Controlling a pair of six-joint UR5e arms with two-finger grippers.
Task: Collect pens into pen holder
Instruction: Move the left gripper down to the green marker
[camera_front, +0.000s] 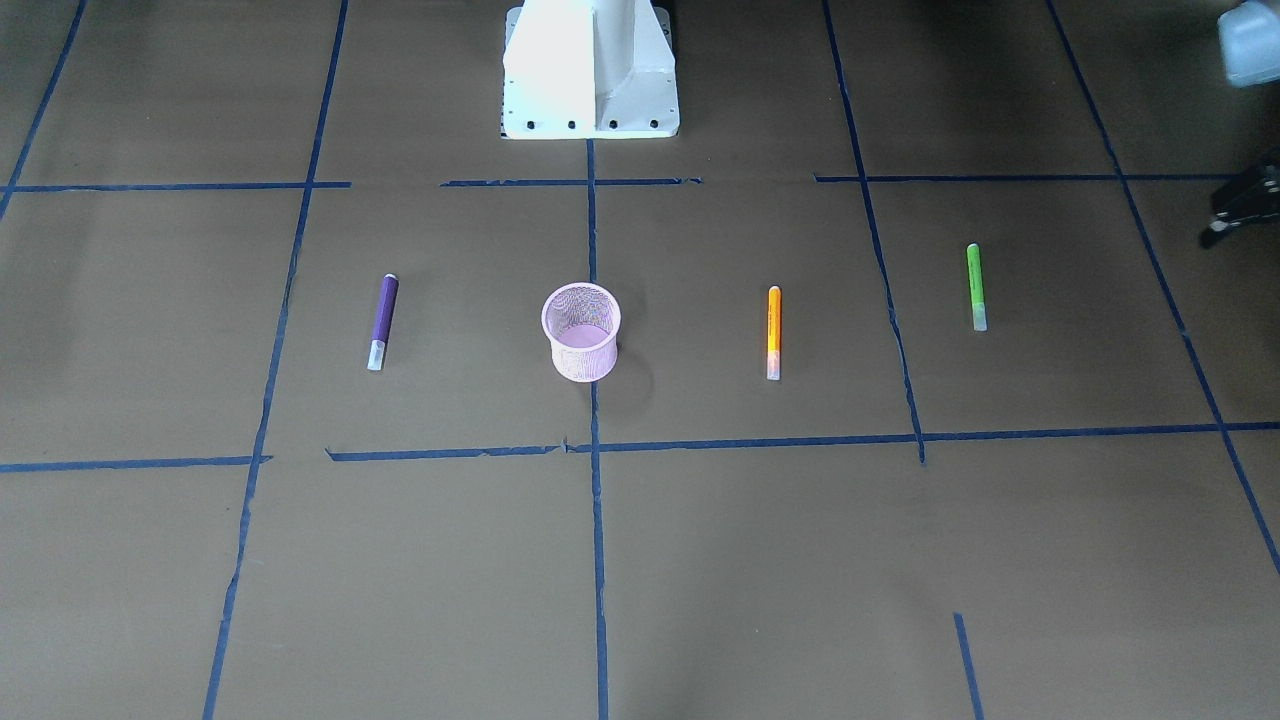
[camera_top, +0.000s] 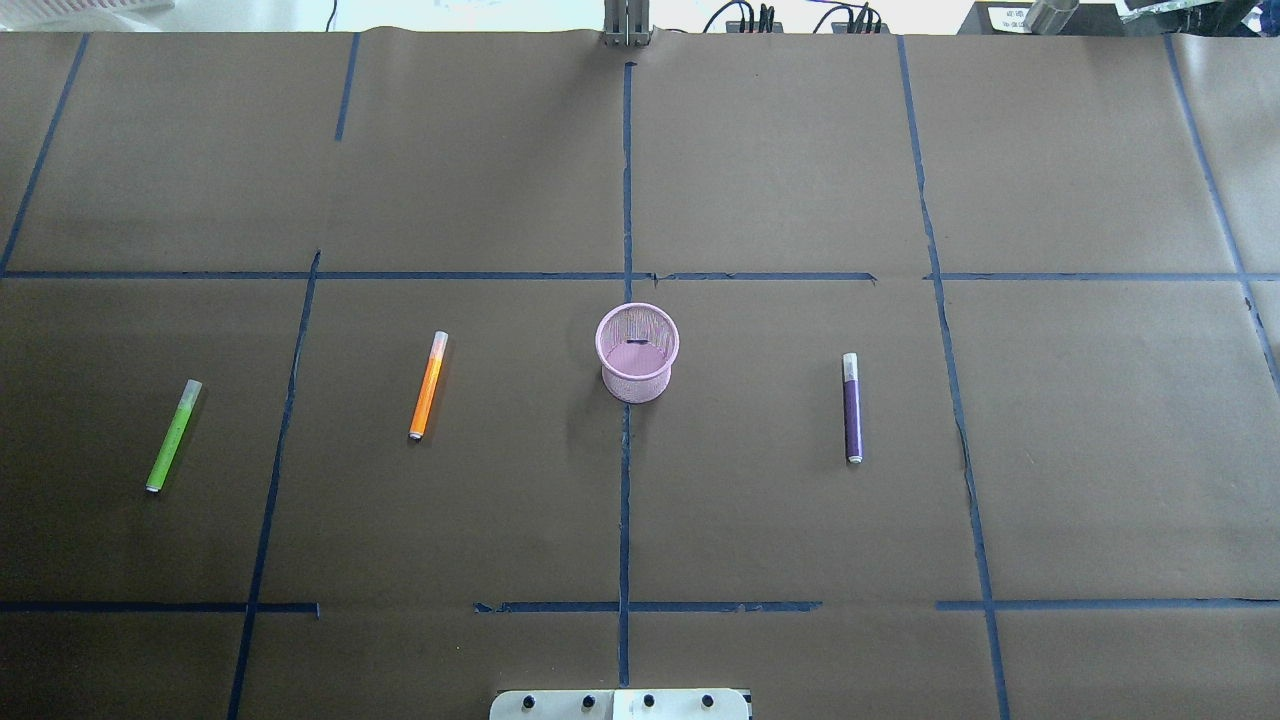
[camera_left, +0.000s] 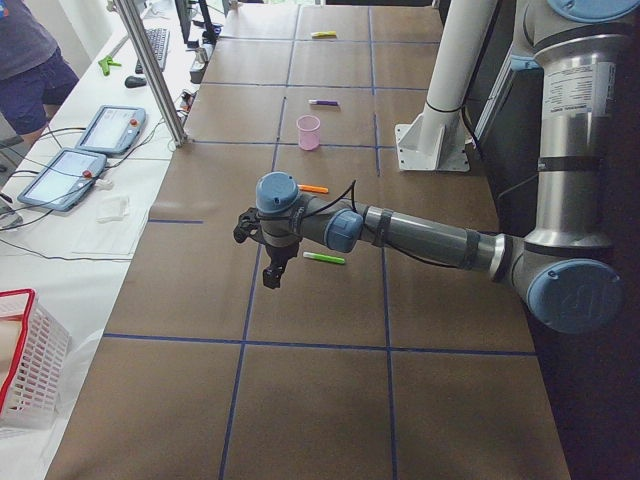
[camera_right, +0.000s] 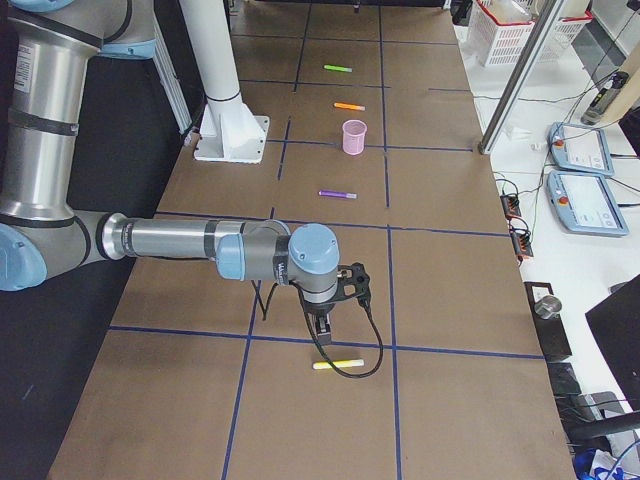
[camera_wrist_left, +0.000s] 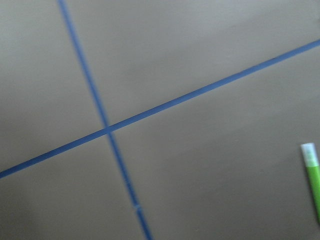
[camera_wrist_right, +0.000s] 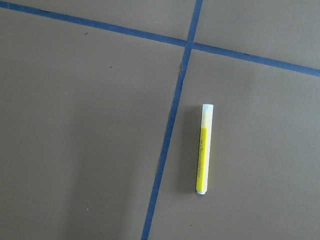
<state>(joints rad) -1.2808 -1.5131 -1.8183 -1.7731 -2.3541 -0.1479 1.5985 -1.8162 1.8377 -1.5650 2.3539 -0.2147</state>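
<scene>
The pink mesh pen holder (camera_top: 637, 355) stands upright and empty at the table's middle. The purple pen (camera_top: 852, 408) lies to its right. The orange pen (camera_top: 428, 385) and the green pen (camera_top: 174, 435) lie to its left. All three lie flat on the brown paper. My left gripper (camera_left: 272, 278) hangs above the table just beyond the green pen (camera_left: 324, 258), whose capped end shows in the left wrist view (camera_wrist_left: 314, 180). My right gripper (camera_right: 322, 325) hangs near a yellow pen (camera_right: 337, 364). I cannot tell whether either gripper is open or shut.
The yellow pen (camera_wrist_right: 204, 149) lies beside a blue tape line at the table's far right end, outside the overhead view. The robot's white base (camera_front: 590, 80) stands at the near edge. A side bench holds tablets (camera_left: 110, 128) and a white basket (camera_left: 25, 360).
</scene>
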